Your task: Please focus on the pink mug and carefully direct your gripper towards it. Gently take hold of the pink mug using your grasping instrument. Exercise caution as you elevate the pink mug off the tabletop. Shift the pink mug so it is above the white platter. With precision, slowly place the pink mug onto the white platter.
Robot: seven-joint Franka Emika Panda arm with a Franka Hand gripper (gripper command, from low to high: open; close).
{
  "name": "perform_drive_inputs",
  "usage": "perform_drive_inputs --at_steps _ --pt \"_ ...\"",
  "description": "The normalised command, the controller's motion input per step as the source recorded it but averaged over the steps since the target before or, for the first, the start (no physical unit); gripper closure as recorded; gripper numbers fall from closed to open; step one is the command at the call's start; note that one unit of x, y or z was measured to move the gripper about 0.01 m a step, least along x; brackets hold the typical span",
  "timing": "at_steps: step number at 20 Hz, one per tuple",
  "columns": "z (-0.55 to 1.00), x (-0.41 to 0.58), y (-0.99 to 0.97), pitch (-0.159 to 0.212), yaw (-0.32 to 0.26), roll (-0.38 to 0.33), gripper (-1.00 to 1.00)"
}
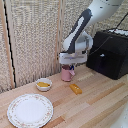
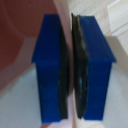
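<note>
The pink mug stands at the back of the wooden table, right under my gripper. In the wrist view the two blue fingers are pressed nearly together around a thin pale strip, the mug's wall. The mug's pink surface fills the space beside one finger. My gripper is shut on the mug's rim. The mug's base touches the table. The white platter with a patterned rim lies at the front, on the exterior view's left, apart from the mug.
A small white bowl with yellow contents sits between the mug and the platter. A small orange block lies just in front of the mug. A black box stands at the exterior view's right. A woven screen backs the table.
</note>
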Motion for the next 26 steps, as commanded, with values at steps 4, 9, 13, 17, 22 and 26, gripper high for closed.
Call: perform_drive_inputs --at_steps 4,9,13,17,22,26 --pt "0.89 0.094 0.1 0.038 0.0 0.066 1.0" --pt "1.0 0.2 0.44 0.062 0.018 0.01 1.0" --pt "0.86 0.199 0.73 0.096 0.039 0.0 1.0" --pt "0.7 0.186 0.82 0.087 0.025 -0.005 1.0" --pt "0.46 0.175 0.92 0.045 0.0 -0.009 1.0" --pt "0.26 0.065 0.97 0.055 0.0 0.0 1.0"
